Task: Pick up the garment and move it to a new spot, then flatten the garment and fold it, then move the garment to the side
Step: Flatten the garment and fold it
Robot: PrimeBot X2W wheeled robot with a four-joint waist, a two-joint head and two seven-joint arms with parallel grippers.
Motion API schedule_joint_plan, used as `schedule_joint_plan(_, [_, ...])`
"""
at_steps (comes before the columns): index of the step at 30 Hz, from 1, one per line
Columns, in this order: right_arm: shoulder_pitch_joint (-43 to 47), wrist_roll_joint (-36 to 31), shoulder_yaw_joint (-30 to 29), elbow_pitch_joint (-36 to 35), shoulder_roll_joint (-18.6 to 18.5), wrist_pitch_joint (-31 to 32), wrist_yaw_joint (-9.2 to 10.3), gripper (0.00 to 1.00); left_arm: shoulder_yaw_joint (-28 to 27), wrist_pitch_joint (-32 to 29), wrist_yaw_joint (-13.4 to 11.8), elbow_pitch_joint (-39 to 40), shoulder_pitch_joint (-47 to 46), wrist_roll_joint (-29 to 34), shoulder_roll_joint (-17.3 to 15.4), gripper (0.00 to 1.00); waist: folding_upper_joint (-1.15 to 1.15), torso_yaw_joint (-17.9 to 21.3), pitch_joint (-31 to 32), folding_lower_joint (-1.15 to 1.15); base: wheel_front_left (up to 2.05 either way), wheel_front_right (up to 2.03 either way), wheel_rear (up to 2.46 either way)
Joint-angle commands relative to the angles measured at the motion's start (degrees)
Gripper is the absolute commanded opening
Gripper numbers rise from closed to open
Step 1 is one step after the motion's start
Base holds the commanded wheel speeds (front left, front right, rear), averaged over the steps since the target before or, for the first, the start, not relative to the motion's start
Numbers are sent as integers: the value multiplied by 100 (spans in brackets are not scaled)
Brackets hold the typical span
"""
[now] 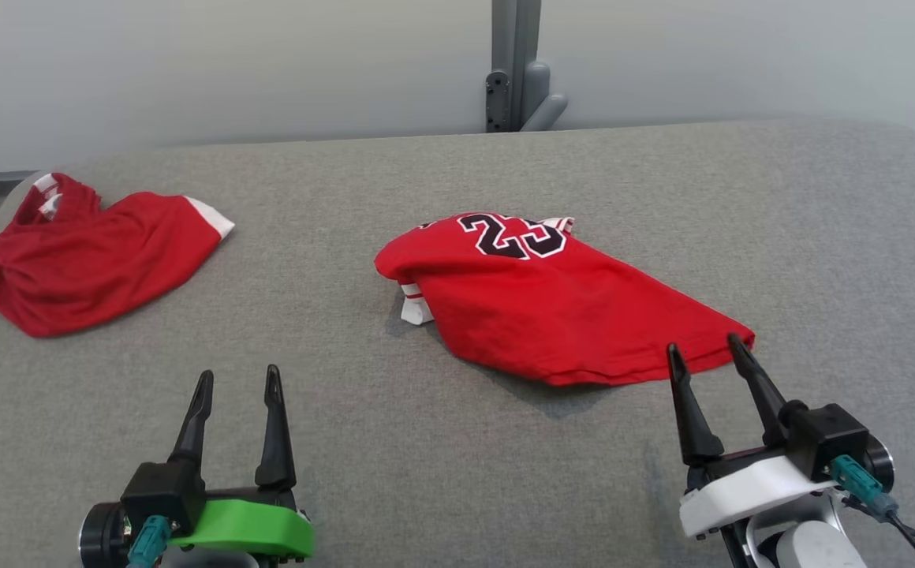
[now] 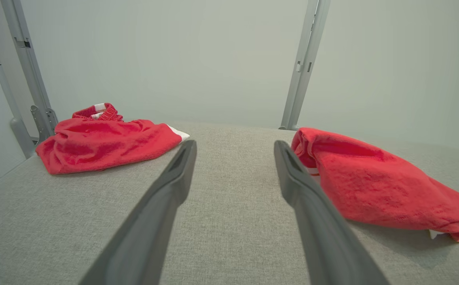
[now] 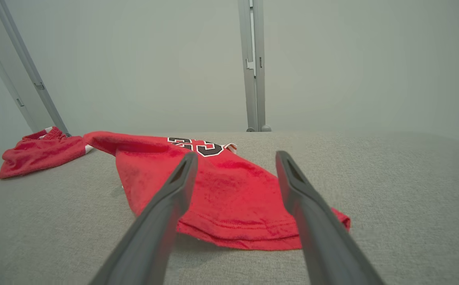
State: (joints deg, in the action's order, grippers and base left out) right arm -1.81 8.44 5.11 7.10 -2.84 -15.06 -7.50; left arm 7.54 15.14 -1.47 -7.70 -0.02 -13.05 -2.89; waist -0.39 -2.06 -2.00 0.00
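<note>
**Grey bench (image 1: 426,489), red jersey (image 1: 568,315) numbered 23**

Pale wall makes up the background, and a grey post (image 1: 514,63) rises past the far edge of the cloth-covered bench. The one piece of writing I can read is the number (image 1: 514,235) "23", black with a white outline, on the far part of the jersey. In the right wrist view it looks skewed and partly tucked under a fold.

The jersey lies crumpled near the middle of the bench. A white-trimmed edge pokes out at its left side, and its hem runs toward my right. A second red garment (image 1: 95,268) with white trim lies bunched at the far left corner, well apart from the jersey.

My right tool (image 1: 703,342) has its two fingers spread wide and grips nothing. Its tips are at the near right corner of the jersey's hem, and in the head view both tips lie over the cloth. Whether they touch the cloth I cannot tell. My left tool (image 1: 238,372) is also spread wide and empty. It sits over bare bench, between the two garments and clear of both.
</note>
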Motion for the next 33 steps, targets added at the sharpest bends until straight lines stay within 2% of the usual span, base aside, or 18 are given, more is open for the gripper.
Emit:
schedule_joint_plan(1, [-71, -38, 68, 84, -8, -19, 2, 100, 16, 0, 2, 46, -105, 2, 0, 100, 39, -211, -87, 0, 0, 0, 0])
schedule_joint_plan(9, [-324, -100, 560, 898, -12, -19, 3, 100, 184, 0, -4, 93, -205, -18, -1, 100, 39, -886, -260, 0, 0, 0, 0])
schedule_joint_plan(18, [-944, -698, 290, 2095, -15, -19, 3, 100, 359, 0, -84, 161, -229, -101, -1, 100, 39, -1510, -430, 0, 0, 0, 0])
schedule_joint_plan(19, [-1010, -762, 259, 2224, -12, -19, 3, 92, 365, 0, -90, 156, -236, -111, -1, 100, 39, -1552, -440, 0, 0, 0, 0])
schedule_joint_plan(20, [-1074, -818, 209, 2356, -12, -19, 3, 51, 376, 0, -96, 152, -236, -117, -1, 100, 39, -1586, -447, 0, 0, 0, 0])
schedule_joint_plan(21, [-1130, -887, 161, 2488, -17, -19, 3, 37, 380, 0, -104, 151, -231, -123, 0, 100, 39, -1609, -449, 0, 0, 0, 0])
schedule_joint_plan(22, [-1200, -928, 118, 2585, -15, -19, 3, 15, 379, 0, -110, 154, -225, -127, 0, 100, 39, -1624, -452, 0, 0, 0, 0])
schedule_joint_plan(23, [-1273, -998, 51, 2665, -17, -19, 3, 0, 383, 0, -118, 160, -220, -132, 0, 100, 39, -1633, -457, 0, 0, 0, 0])
schedule_joint_plan(28, [-1552, -906, 58, 2327, -13, -20, 3, 0, 338, 0, -168, 191, -200, -152, 0, 100, 39, -1555, -468, 0, 0, 0, 0])
schedule_joint_plan(33, [-1938, -830, 644, 1635, -8, -20, 2, 0, 370, 0, -166, 162, -238, -170, 0, 100, 39, -1411, -411, 0, 0, 0, 0])
